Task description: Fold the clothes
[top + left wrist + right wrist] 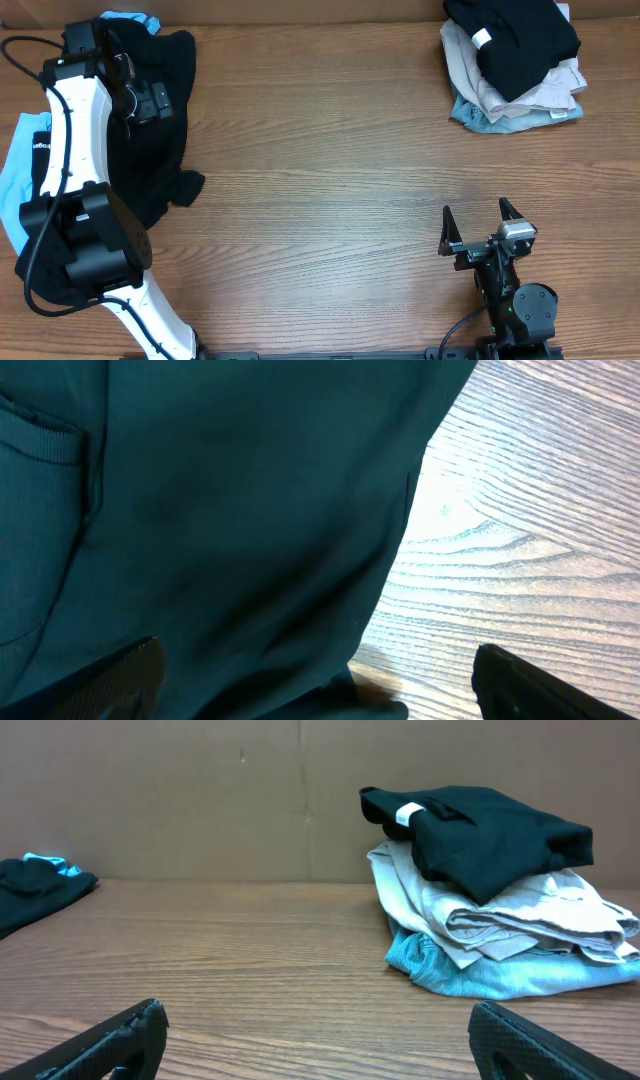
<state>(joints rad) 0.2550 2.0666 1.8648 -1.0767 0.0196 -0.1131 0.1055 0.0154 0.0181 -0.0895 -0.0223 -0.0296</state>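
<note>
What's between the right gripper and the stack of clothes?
Only bare table between right gripper and stack, clear in overhead and right wrist views.

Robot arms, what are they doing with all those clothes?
They are folding clothes. The left fingers hang open right over a crumpled black garment, not gripping it; a light blue garment lies beside it. The right fingers wait open and empty near the front. Across the table, a black T-shirt sits on a beige and grey-blue pile.

The place reads as a robotics lab bench: a wood-grain table (320,150) carries two robot arms (75,120), and a plain brown board wall (180,800) closes it off straight ahead of the right gripper (315,1020).
</note>
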